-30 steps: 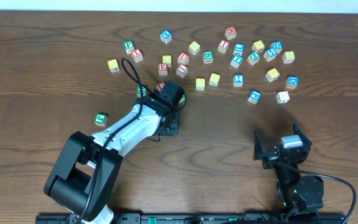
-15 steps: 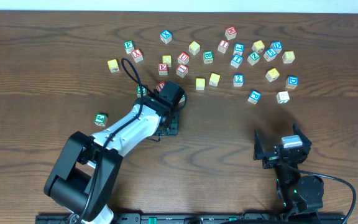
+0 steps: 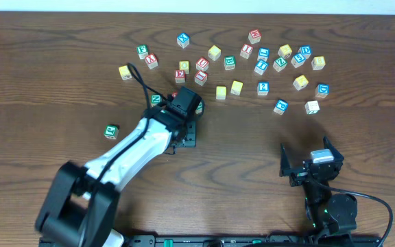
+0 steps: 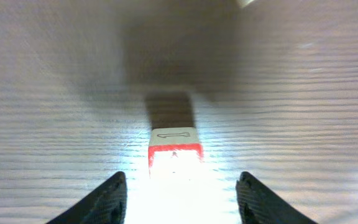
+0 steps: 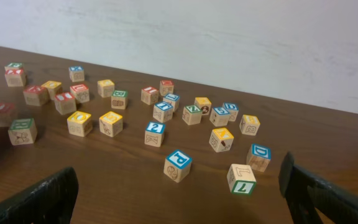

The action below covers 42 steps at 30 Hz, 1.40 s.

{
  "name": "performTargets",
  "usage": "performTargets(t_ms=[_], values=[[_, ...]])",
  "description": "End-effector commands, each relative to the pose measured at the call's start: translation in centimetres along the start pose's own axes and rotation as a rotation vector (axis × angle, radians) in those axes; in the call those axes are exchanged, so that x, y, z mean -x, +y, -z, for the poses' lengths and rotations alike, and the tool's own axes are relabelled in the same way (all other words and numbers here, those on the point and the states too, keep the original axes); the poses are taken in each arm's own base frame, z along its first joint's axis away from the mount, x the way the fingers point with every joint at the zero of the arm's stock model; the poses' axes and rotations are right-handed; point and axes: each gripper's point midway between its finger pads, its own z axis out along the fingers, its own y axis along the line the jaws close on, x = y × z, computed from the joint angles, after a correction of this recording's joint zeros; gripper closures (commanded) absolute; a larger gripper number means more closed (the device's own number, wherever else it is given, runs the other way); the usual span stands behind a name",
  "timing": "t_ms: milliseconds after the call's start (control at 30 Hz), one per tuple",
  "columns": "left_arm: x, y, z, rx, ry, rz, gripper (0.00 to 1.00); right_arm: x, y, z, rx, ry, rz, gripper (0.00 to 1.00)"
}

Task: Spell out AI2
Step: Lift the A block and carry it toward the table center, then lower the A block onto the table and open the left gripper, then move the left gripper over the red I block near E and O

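Observation:
A red-edged wooden cube (image 4: 174, 152) rests on the table just ahead of my left gripper (image 4: 183, 200). The jaws stand open, with a gap on each side of the cube. Glare washes out its top face, so I cannot read its letter. From overhead the left gripper (image 3: 186, 136) sits below the left part of the cube scatter and the arm hides this cube. The blue 2 cube (image 5: 155, 132) stands in the scatter (image 3: 263, 88). Other red-lettered cubes are too small to read. My right gripper (image 5: 179, 205) is open and empty at the near right (image 3: 308, 156).
Several alphabet cubes lie scattered across the far half of the table. A blue P cube (image 5: 178, 165) and a green 7 cube (image 5: 241, 178) are closest to the right gripper. One green cube (image 3: 112, 130) sits alone at the left, and a pale wall stands behind the table.
The left jaws have widened and let go of the red-edged cube. The left arm has lifted slightly. The right arm has not moved.

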Motion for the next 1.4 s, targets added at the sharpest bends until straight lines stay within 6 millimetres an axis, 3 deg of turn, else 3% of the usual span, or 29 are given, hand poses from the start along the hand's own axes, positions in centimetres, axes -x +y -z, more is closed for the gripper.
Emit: performTargets(t_ms=[0,300,500,633,800,1067,1367], values=[[2.8,-1.3,3.9,-0.06,-0.124,0.002,0.39,-0.1,-0.3,0.0,-0.012,0.002,-0.012,0.01],[6.7,-3.3,9.3,-0.137,-0.282,-0.044,0.35,-0.1,-0.3,0.0,-0.012,0.002,-0.012,0.01],[10.1,-4.3,11.0,-0.118,-0.323,-0.043,0.28,-0.1,-0.3,0.0,-0.012,0.002,-0.012,0.01],[11.7,-4.6,10.2,-0.073,-0.262,-0.084,0.25,-0.1,-0.3,0.0,-0.012,0.002,-0.012,0.01],[13.5,-3.8,7.6,0.0,-0.146,-0.104,0.24,-0.1,-0.3,0.0,-0.012,0.002,-0.012,0.01],[16.6,-2.9,3.8,0.0,-0.142,0.203,0.25,-0.1,-0.3,0.0,-0.012,0.002,-0.012,0.01],[19.3,-4.2,3.9,-0.079,-0.242,0.429,0.25,-0.1,-0.3,0.0,-0.012,0.002,-0.012,0.01]])
